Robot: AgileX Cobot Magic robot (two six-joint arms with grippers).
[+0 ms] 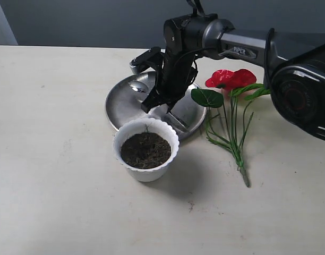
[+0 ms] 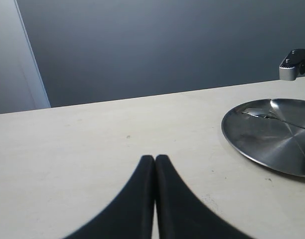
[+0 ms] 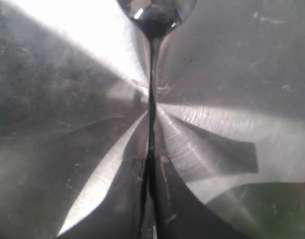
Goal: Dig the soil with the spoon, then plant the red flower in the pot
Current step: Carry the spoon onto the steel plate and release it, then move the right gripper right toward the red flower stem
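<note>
Soil (image 1: 146, 150), dark and crumbly, fills the white pot (image 1: 146, 169) at the front middle of the pale table (image 1: 51, 175), with no flower in it. At far left, seen only from its own wrist camera, the left gripper (image 2: 155, 158) is held high over bare tabletop with its two black fingers pressed together on nothing. Just behind the pot lies the round steel plate (image 1: 116, 106), and the spoon (image 1: 137, 86) rests on it, bowl toward the plate's far left side. The right gripper (image 1: 158, 109) reaches down onto the plate; its wrist camera shows the fingers (image 3: 165, 199) clamped on the spoon's thin handle (image 3: 151, 114), which runs straight out to the shiny bowl (image 3: 155, 11). To the right of the plate the red flower (image 1: 231, 78) lies flat on the table, blooms at the back, leaves (image 1: 207, 98) beside the plate's rim, and green stems (image 1: 234, 143) gathered toward the front.
</note>
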